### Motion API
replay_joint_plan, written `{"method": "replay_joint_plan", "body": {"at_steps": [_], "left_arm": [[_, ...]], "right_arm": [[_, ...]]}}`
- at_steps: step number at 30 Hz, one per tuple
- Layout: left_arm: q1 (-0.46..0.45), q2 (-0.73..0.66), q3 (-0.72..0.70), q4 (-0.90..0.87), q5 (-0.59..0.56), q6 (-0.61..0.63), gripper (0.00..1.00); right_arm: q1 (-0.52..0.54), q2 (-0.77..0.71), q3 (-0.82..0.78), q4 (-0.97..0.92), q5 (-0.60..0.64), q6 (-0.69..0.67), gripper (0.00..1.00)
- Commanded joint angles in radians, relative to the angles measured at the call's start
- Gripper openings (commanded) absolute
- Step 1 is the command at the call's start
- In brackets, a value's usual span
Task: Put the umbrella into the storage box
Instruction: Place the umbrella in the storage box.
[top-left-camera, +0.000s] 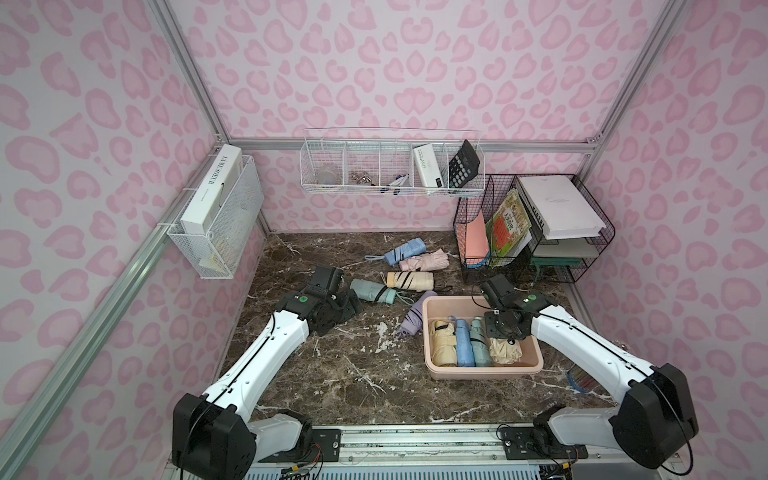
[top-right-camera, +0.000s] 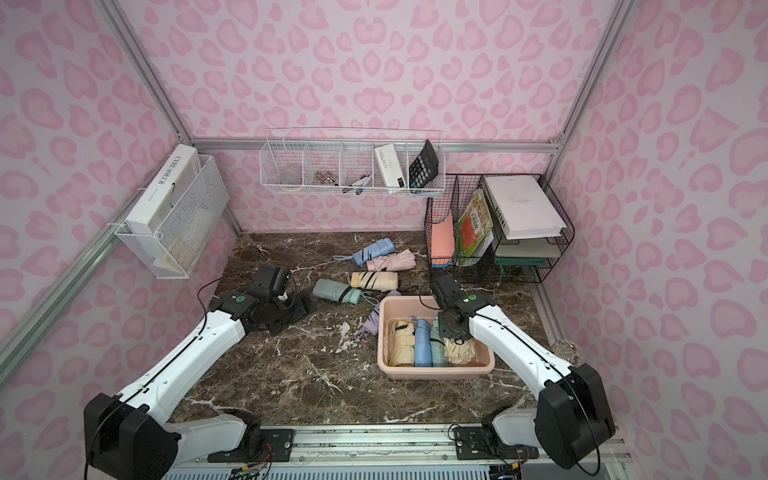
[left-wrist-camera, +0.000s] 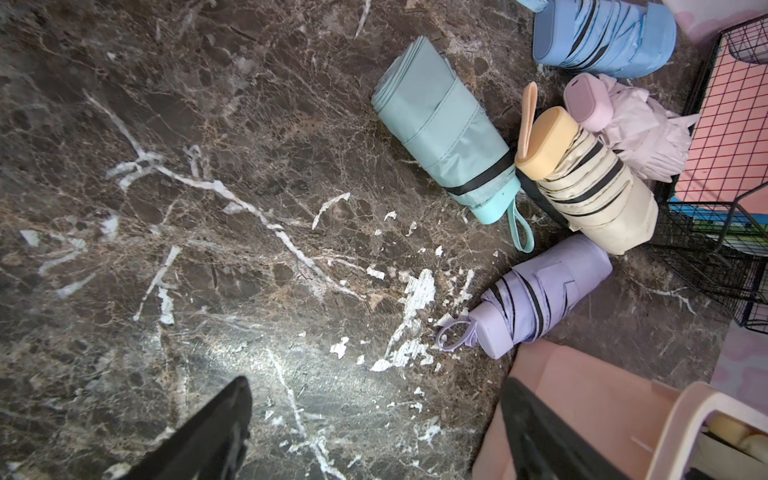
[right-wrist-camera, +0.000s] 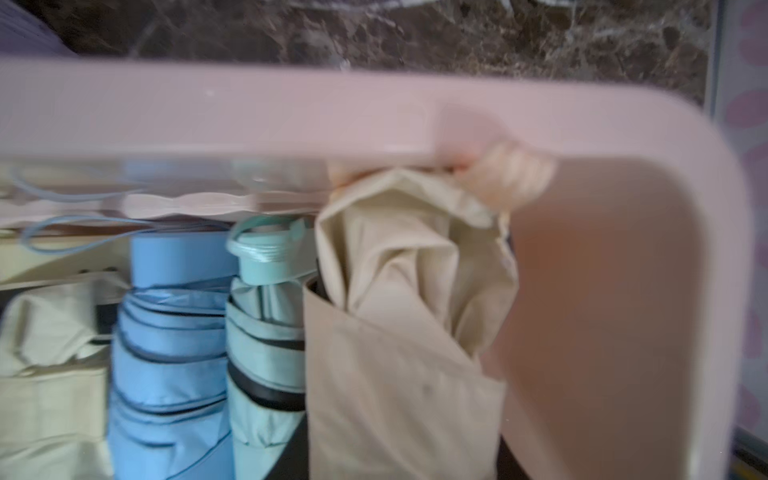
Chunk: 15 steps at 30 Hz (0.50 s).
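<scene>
Right gripper: seemingly clamped on beige umbrella; held it inside storage box, tight against rim ahead, bare box floor alongside. Left gripper: stood wide apart, bare marble between fingers, teal umbrella ahead.

In a top view you see the storage box holding four folded umbrellas side by side, the beige umbrella at one end, and your right gripper points down onto it, fingers hidden under the wrist. Your left gripper hangs just beside a teal umbrella on the table. A lilac umbrella lies against the box's outer wall.
</scene>
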Motion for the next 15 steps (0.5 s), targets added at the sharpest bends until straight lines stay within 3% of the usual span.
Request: {"method": "replay_joint_plan", "body": {"at_steps": [1, 5, 8, 15], "left_arm": [[0.0, 0.016, 0.002, 0.026, 0.003, -0.01, 0.94], [0.001, 0.044, 0.007, 0.035, 0.004, -0.017, 0.94], [0.0, 0.067, 0.01, 0.048, 0.013, -0.028, 0.94], [0.0, 0.186, 0.087, 0.059, 0.034, -0.043, 0.95]], "right_arm": [[-0.017, 0.006, -0.03, 0.062, -0.007, -0.014, 0.37], [-0.022, 0.045, -0.033, 0.066, 0.005, -0.002, 0.62], [-0.022, 0.035, -0.016, 0.058, 0.02, -0.001, 0.75], [-0.016, -0.066, 0.078, 0.072, -0.023, -0.072, 0.79]]}}
